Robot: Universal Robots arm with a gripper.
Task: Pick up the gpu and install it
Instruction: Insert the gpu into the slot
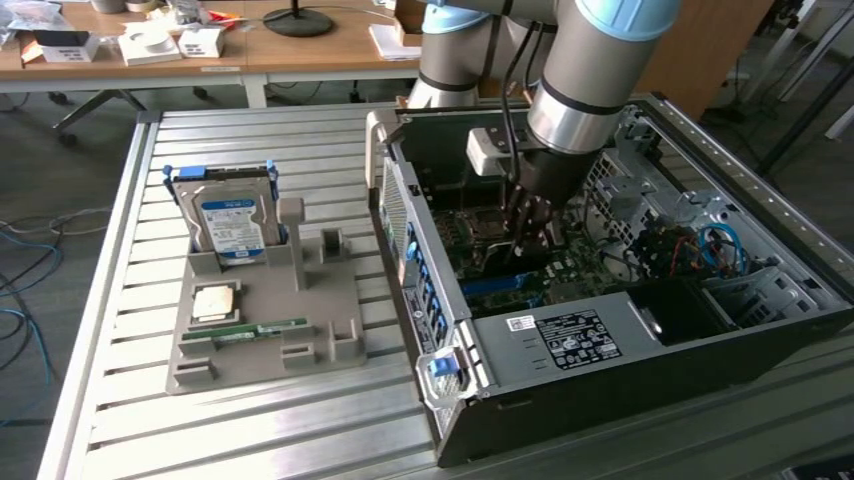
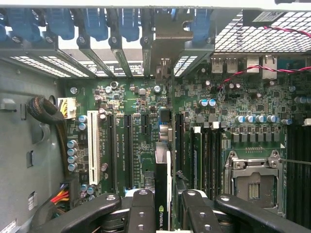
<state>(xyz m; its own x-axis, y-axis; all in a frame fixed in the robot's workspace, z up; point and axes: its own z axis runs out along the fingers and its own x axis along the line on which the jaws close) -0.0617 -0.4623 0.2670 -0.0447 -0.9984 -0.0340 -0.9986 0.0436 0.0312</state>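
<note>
The black-fingered hand (image 2: 165,209) is clamped on the thin, dark, edge-on gpu card (image 2: 162,170). It holds the card upright over the green motherboard (image 2: 141,97) inside the open grey computer case (image 1: 561,345). Seating it well likely means keeping it parallel to the long black slots (image 2: 127,145) and pressing straight down.

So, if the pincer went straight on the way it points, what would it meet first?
The gpu clamped in the pincer would reach the motherboard first, right beneath the card's edge, though depth is unclear.
</note>
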